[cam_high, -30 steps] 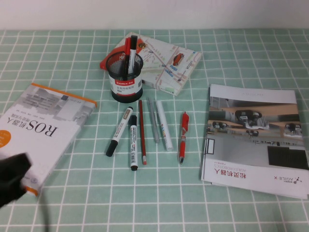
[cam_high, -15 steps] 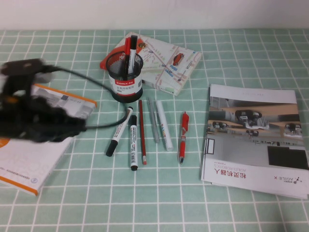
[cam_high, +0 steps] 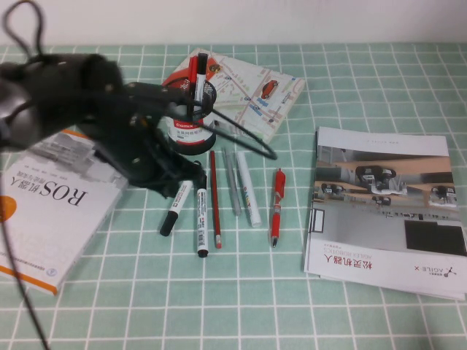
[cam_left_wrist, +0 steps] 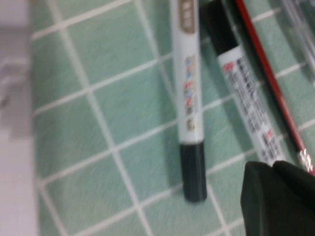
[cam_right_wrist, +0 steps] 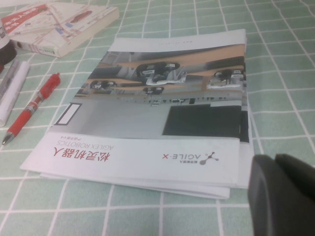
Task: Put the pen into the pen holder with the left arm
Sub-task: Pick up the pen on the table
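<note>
pen point(cam_left_wrist: 189, 93) fills left wrist view; left gripper point(cam_high: 157, 171) over it.

Soft, even light falls across the green checked counter point(cam_high: 350, 306) in the high view, bright without harsh glare; shadows under the pen point(cam_high: 177, 206) and its neighbours are faint and short; the left arm point(cam_high: 87, 109) is smeared dark by motion blur, its edges indistinct; the left wrist view is soft throughout, print on the barrels unreadable, the left pincer point(cam_left_wrist: 278, 199) a dark blur; the right wrist view is sharper on the brochure point(cam_right_wrist: 162, 108), the right pincer point(cam_right_wrist: 283, 196) out of focus.
</note>
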Available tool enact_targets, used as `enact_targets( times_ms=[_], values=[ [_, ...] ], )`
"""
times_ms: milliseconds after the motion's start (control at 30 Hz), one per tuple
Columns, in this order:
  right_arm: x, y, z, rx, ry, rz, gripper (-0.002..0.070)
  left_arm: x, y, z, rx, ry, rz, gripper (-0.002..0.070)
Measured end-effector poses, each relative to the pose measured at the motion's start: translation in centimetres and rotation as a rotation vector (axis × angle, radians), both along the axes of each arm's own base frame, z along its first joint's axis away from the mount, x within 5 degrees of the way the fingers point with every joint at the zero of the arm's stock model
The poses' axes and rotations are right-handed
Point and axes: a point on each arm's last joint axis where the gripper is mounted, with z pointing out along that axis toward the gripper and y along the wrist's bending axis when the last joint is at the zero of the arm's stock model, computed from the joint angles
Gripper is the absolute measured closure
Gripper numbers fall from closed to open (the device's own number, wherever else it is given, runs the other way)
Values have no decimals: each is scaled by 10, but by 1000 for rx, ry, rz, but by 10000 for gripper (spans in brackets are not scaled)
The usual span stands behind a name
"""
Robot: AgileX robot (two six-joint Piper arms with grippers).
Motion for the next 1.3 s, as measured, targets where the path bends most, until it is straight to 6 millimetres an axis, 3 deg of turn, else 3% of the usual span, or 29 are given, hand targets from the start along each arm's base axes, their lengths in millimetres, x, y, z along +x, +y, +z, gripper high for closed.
enact_targets(
  times_ms=[167,367,500,1100,1200,1300],
  values=[
    [0,0,0,0,0,0,696,23,-14,-5,42,28,-64,651],
    [0,0,0,0,0,0,696,43,-22,-17,87,82,-77,473],
    [0,0,0,0,0,0,696,49,-22,-30,120,99,-58,439],
    [0,0,0,0,0,0,696,55,-32,-64,167,126,-67,434],
    [0,0,0,0,0,0,696,56,-32,-65,171,129,-64,468],
    [0,0,0,0,0,0,696,56,-31,-66,183,135,-59,545]
  ],
)
